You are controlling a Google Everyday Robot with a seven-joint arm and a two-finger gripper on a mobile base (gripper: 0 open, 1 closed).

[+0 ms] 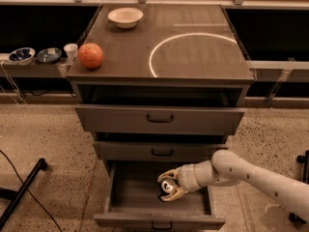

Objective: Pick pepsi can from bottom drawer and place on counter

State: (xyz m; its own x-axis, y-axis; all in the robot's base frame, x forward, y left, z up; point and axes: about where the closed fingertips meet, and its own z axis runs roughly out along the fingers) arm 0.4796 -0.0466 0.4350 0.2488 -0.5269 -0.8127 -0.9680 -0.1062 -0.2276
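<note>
The bottom drawer (126, 208) is pulled open at the foot of the grey cabinet. The pepsi can (168, 187) is held up above it with its silver top towards me. My gripper (170, 185) is above the drawer, coming from the right, and its yellowish fingers (175, 194) sit above and below the can, closed around it. The counter (193, 57) is the dark cabinet top with the white circle line, well above the gripper.
An orange fruit (91, 55) and a white bowl (125, 17) sit on the counter's left side. The two upper drawers (159, 119) stick out slightly above the gripper. A side shelf at left holds small bowls (21, 55) and a cup. A black leg (21, 192) lies on the floor.
</note>
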